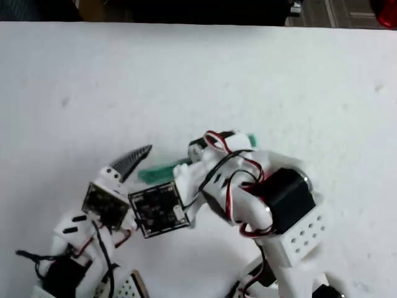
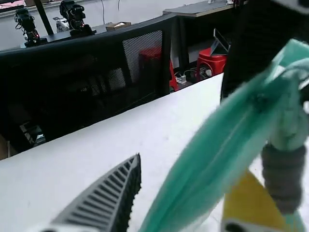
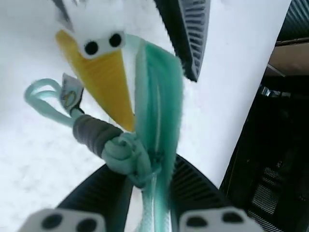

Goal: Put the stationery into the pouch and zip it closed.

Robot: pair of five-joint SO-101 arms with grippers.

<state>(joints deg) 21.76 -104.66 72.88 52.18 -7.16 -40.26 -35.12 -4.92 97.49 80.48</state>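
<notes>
Right wrist view: the teal pouch [image 3: 158,101] stands on edge between the two grippers, over the white table [image 3: 29,159], with its zip edge toward the camera.
Zip pull: the zip pull [image 3: 91,131], a teal cord with a grey sleeve, hangs knotted at the pouch's end, just beside the right gripper [image 3: 152,164].
Right jaws: closed on the end of the pouch, the fabric pinched between both ribbed fingers.
Left jaws: the left gripper [image 2: 192,166] is spread wide, with a black ribbed finger [image 2: 108,200] and a yellow finger [image 2: 246,203] on either side of the pouch, neither plainly touching it.
Step in hand: probably the zipping. It would go best if the right gripper held the end taut while the left gripper closed on the cord's sleeve, not the fabric, and drew it straight along the zip line.
Risk: a slanted pull would likely bunch the soft pouch or drag it out of the grip.
Pouch contents: hidden. Whether the stationery is inside, and how far the zip is closed, cannot be told.
</notes>
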